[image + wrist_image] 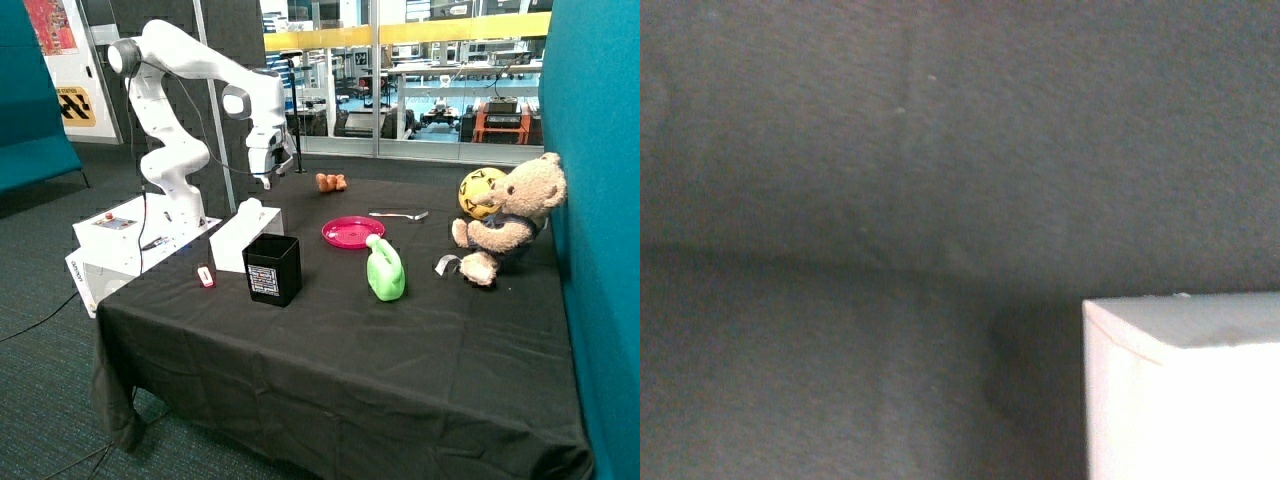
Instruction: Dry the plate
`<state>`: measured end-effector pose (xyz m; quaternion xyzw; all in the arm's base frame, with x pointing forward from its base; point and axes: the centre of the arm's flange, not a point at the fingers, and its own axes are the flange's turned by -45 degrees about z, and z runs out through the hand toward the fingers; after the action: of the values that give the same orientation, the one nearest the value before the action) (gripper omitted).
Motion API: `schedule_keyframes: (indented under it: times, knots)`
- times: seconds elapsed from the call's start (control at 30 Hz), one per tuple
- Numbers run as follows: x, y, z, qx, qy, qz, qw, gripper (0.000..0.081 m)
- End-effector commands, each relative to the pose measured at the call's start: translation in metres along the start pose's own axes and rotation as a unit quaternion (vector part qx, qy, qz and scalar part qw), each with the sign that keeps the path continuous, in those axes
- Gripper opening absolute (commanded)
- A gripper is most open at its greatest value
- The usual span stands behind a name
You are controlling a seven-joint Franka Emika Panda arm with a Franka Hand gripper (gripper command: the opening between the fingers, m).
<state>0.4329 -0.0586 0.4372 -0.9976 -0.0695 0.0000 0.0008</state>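
Observation:
The pink-magenta plate [352, 232] lies flat on the black tablecloth near the middle of the table, behind the green watering can [384, 269]. My gripper [270, 180] hangs in the air above the white tissue box [245, 237], well apart from the plate. The wrist view shows only dark cloth and a corner of the white box [1185, 385]; the plate is out of that view.
A black cup [272, 268] stands in front of the tissue box. A small red object [205, 276] lies near the table edge. A spoon [398, 214], a small brown toy [331, 182] and a teddy bear [505, 220] with a yellow ball [478, 190] sit further back.

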Motion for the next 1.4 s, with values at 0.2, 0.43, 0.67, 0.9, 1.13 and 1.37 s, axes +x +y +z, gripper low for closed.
schedule_keyframes:
  times: [0.2,0.43,0.67,0.9,1.13,1.37]
  knots:
    - [-0.021,0.034,0.014,-0.00084,-0.0001,0.019,0.9998,0.0345]
    - [-0.023,0.041,0.027,-0.00084,-0.0001,0.026,0.9997,0.0336]
    - [-0.02,0.049,0.035,-0.00084,-0.0001,0.02,0.9998,0.0329]
    - [-0.023,0.053,0.043,-0.00084,0.0,0.033,0.9994,0.0327]
    - [-0.029,0.054,0.05,-0.00084,0.0,0.034,0.9994,0.0324]
    - [-0.033,0.053,0.052,-0.00084,0.0,0.033,0.9995,0.0316]
